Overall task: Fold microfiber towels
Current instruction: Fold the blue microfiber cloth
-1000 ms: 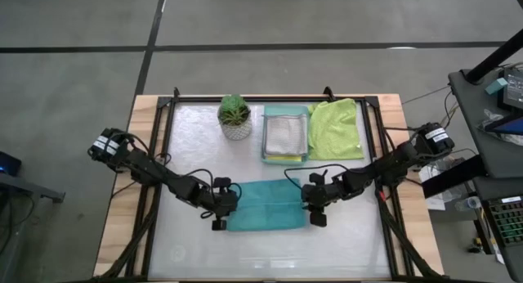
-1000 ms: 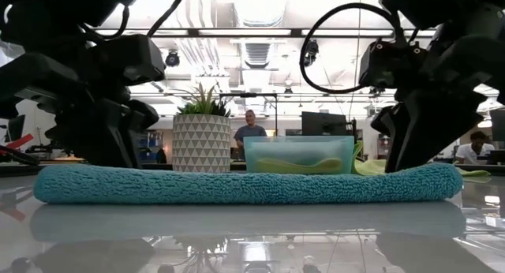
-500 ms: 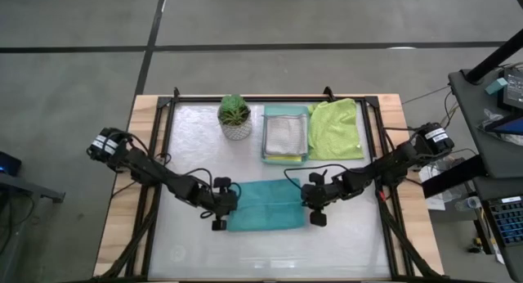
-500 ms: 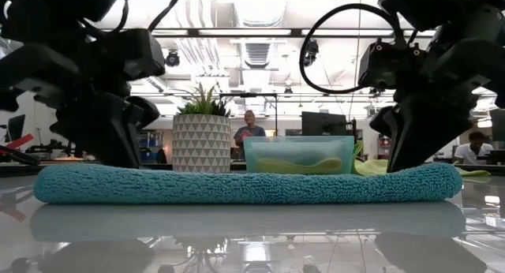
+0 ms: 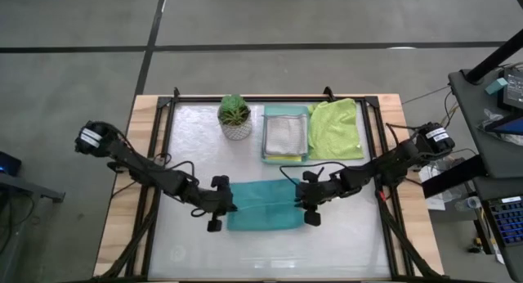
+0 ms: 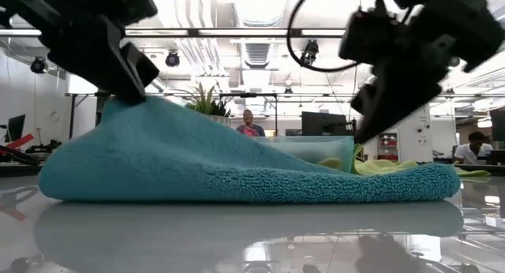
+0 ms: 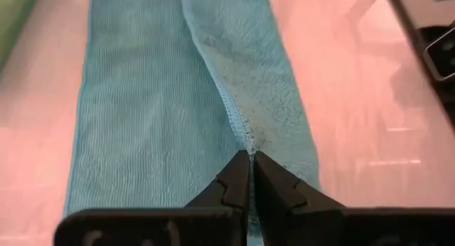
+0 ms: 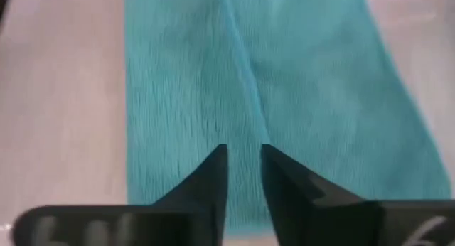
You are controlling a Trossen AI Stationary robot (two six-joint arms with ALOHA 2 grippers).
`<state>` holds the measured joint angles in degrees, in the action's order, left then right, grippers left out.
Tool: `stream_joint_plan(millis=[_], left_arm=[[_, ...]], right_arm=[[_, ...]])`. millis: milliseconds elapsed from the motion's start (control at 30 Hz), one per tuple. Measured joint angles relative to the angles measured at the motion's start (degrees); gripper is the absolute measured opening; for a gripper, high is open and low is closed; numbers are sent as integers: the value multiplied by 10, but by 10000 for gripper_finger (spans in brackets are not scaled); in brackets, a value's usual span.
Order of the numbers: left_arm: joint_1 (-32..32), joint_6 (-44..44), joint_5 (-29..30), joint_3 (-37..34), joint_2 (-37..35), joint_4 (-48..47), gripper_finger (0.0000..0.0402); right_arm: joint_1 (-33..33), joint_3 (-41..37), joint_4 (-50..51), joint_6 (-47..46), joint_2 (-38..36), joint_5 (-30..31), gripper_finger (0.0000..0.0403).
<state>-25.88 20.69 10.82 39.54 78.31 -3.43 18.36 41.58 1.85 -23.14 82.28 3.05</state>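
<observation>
1. High view: the teal towel (image 5: 263,205) lies on the tabletop (image 5: 188,242) near its front middle. The left gripper (image 5: 231,206) sits at its left edge and the right gripper (image 5: 298,203) at its right edge, each seen from above about where it stood a second ago. The lime towel (image 5: 335,129) lies flat at the back right beside the tray (image 5: 285,137), with the plant (image 5: 235,117) to the tray's left.
2. Low view: the towel's left side rises into a peak under the left gripper, where a second ago it lay flat. To fold well, I judge both ends should lift evenly, so the right side needs the same height.
3. Left wrist view: the fingers (image 7: 231,188) are clenched on a pinched ridge of the towel's edge.
4. Right wrist view: the fingers (image 8: 213,176) show a narrow gap with a teal crease between them; whether they truly grip it I cannot tell, so check before carrying the edge over
</observation>
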Motion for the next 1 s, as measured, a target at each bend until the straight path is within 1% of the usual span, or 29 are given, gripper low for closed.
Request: stream_joint_plan(millis=[200,333,433,500,567,667,733,767,800,867,1000], left_arm=[[-3,0,1,1,-15,0,0],[-3,-1,1,1,-15,0,0],[-3,-1,1,1,-15,0,0],[-3,-1,1,1,-15,-1,0],[-3,-1,1,1,-15,-1,0],[-3,-1,1,1,-15,-1,0],[-3,-1,1,1,-15,0,0],[-3,-1,1,1,-15,-1,0],[-3,-1,1,1,-15,-1,0],[-3,-5,1,1,-15,-2,0],[-3,-18,1,1,-17,-2,0]], right_arm=[[-26,1,-131,51,36,0,136],[-50,1,-255,93,83,-1,170],[-69,11,-331,111,128,-31,187],[-83,33,-344,113,159,-64,195],[-93,61,-343,119,190,-110,199],[-104,107,-329,136,233,-213,200],[-109,139,-293,143,250,-274,201],[-111,152,-255,149,254,-295,201],[-112,166,-218,155,257,-305,201],[-113,190,-138,176,258,-305,198],[-113,232,1,214,257,-305,177]])
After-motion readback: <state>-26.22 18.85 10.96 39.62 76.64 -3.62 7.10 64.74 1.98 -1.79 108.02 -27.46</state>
